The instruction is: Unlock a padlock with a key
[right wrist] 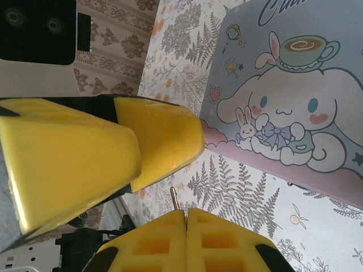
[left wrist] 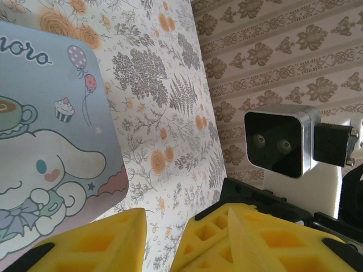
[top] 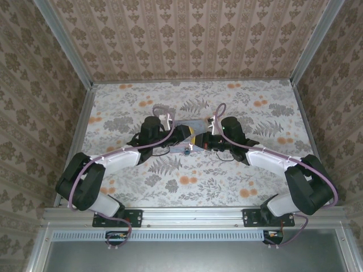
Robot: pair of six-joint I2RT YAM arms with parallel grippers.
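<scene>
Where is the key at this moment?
In the right wrist view, the key pokes out from between the right gripper's shut fingers at bottom centre, with the pale blue tin to its upper right.

On the tabletop [top: 227,187] the left claw [left wrist: 170,220] and right claw [right wrist: 186,213] stand tip to tip at the centre, with only a sliver between them. The pale blue tin [right wrist: 295,85] lies flat just at their 12 o'clock side. The left forearm [top: 122,158] bars 8 o'clock and the right forearm [top: 266,158] bars 4 o'clock. Bare surface lies open at 12 o'clock beyond the tin and at 6 o'clock toward the bases [top: 122,215]. Walls [top: 193,39] close 9, 12 and 3 o'clock.
</scene>
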